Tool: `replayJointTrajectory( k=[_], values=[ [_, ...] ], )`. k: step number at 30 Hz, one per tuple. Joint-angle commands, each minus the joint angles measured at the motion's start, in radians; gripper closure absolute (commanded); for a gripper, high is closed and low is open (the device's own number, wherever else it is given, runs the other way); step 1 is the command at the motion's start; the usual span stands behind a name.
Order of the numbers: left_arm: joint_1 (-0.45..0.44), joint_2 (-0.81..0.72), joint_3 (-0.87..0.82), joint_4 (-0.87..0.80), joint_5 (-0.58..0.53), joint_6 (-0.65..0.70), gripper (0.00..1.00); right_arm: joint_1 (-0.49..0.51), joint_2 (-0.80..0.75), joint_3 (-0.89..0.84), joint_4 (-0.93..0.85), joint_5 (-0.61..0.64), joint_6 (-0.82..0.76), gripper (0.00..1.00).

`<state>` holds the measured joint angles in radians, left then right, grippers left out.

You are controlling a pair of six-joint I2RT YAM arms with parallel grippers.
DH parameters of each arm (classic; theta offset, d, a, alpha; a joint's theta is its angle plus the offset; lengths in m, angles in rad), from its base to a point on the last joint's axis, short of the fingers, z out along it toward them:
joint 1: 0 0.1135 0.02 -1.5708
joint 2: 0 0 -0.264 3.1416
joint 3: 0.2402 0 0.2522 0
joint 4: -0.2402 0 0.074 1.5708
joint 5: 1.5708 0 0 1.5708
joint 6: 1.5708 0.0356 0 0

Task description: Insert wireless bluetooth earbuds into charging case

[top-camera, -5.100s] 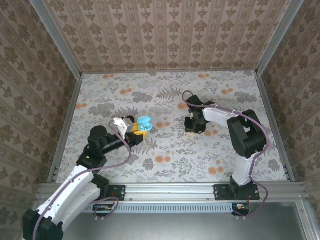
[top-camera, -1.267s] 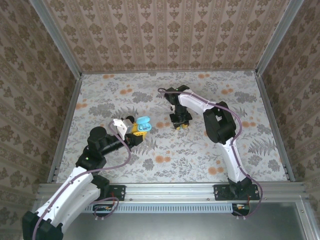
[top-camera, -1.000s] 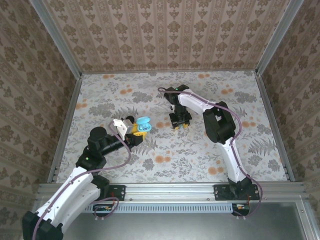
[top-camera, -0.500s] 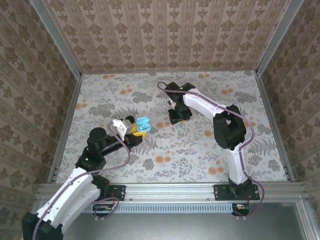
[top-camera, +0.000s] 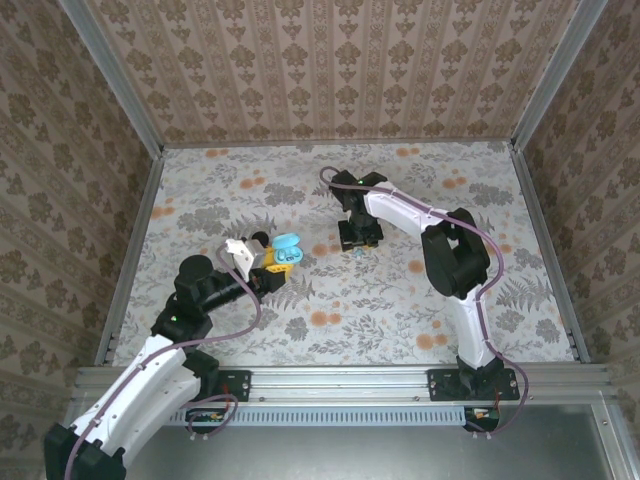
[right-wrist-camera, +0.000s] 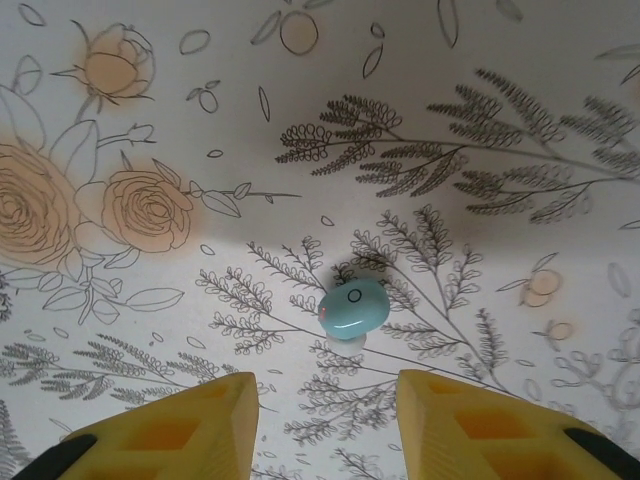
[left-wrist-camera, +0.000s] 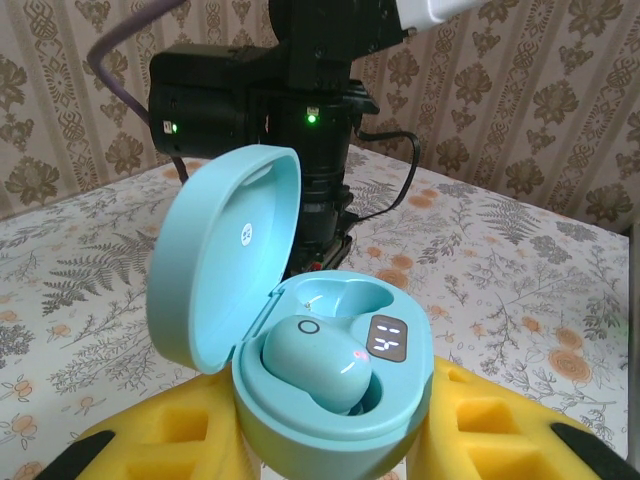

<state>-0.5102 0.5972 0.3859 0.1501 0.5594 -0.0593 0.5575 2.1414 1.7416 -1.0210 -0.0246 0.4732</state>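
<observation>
Fingers (left-wrist-camera: 490,425) of the left gripper (left-wrist-camera: 325,455) are clamped on the open charging case (left-wrist-camera: 230,250), low centre in the left wrist view, with one teal earbud (left-wrist-camera: 315,360) seated and the socket beside it empty. Those of the right gripper (right-wrist-camera: 325,430) stand apart at the bottom edge of its view, above the loose earbud (right-wrist-camera: 352,306) on the table (right-wrist-camera: 520,90). It should centre over the bud, descend straight and pinch gently (the bud could squirt out). The top view adds the layout: case left of centre, bud to its right, bare table between.

One earbud (left-wrist-camera: 315,362) sits inside the charging case (left-wrist-camera: 330,405); a second earbud (right-wrist-camera: 352,307) lies on the worktop (top-camera: 400,320) to its right, just by the right end effector (right-wrist-camera: 325,410).
</observation>
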Motion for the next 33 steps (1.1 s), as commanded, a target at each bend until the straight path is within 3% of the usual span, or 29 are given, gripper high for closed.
replayJointTrajectory(
  k=[1,14,33],
  values=[
    [-0.005,-0.015,-0.005,0.005,0.001,0.012,0.72,0.006,0.015,-0.007,0.034,-0.044,0.095,0.58],
    [-0.005,-0.033,-0.013,0.005,-0.001,0.013,0.72,0.002,0.076,0.028,-0.013,0.053,0.099,0.61],
    [-0.005,-0.032,-0.013,0.008,-0.006,0.016,0.72,0.007,0.121,0.064,-0.029,0.040,0.055,0.71]
  ],
)
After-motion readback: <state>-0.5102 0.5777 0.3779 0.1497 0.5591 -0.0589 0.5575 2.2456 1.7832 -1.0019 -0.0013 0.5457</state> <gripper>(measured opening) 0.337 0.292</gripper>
